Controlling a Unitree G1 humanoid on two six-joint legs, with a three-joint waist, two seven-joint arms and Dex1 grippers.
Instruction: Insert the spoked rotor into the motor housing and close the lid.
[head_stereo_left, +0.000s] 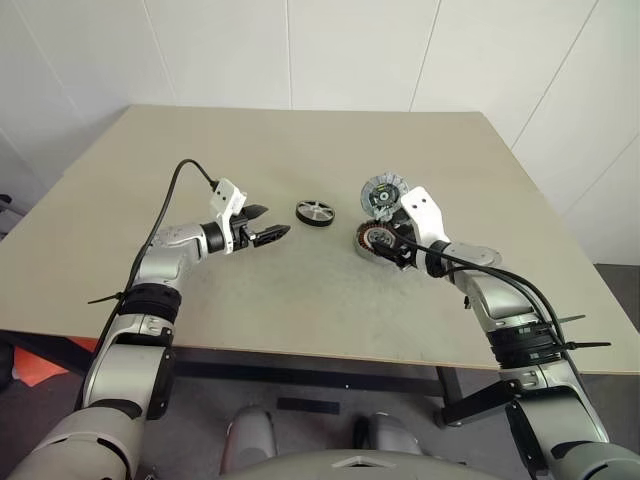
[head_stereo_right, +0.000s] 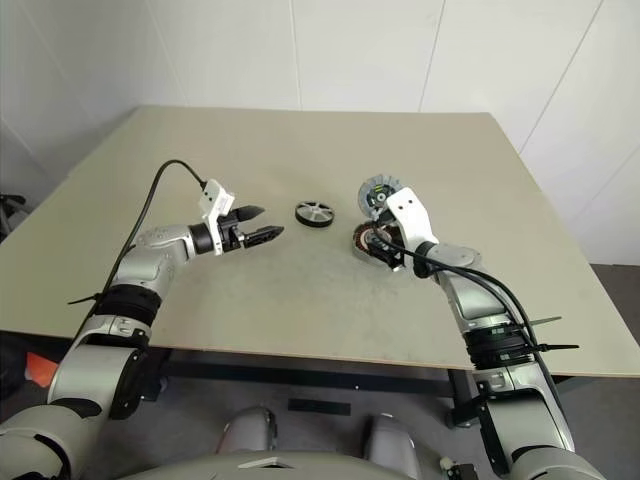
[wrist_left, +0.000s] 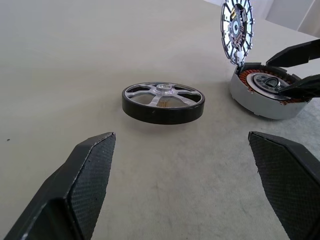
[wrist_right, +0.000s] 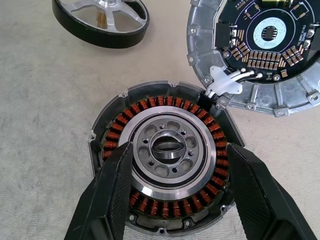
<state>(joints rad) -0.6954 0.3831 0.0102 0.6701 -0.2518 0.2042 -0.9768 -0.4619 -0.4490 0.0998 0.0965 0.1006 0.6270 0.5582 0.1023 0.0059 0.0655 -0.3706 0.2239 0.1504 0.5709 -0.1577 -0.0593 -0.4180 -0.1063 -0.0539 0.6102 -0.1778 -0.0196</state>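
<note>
Rotor (wrist_left: 163, 102) not yet inserted: left tool (head_stereo_left: 268, 224) spread beside it, right tool (wrist_right: 175, 200) spread over housing (wrist_right: 165, 175), lid (wrist_right: 260, 50) up; next, pinch rotor rim.

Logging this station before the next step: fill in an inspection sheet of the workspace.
Surface: beige table, bare around the parts.
Job's things: spoked rotor lies flat, apart from the others; motor housing open, copper windings showing, nothing in it; lid stands tilted up at the housing's far edge, joined by white wires.
Clutter: nothing seen.
End effectors: left end effector open, aimed at the rotor, touching nothing; right end effector open, fingers over the housing's two sides.
Cables: black cable along the left arm, another along the right.
Surroundings: white wall behind.
</note>
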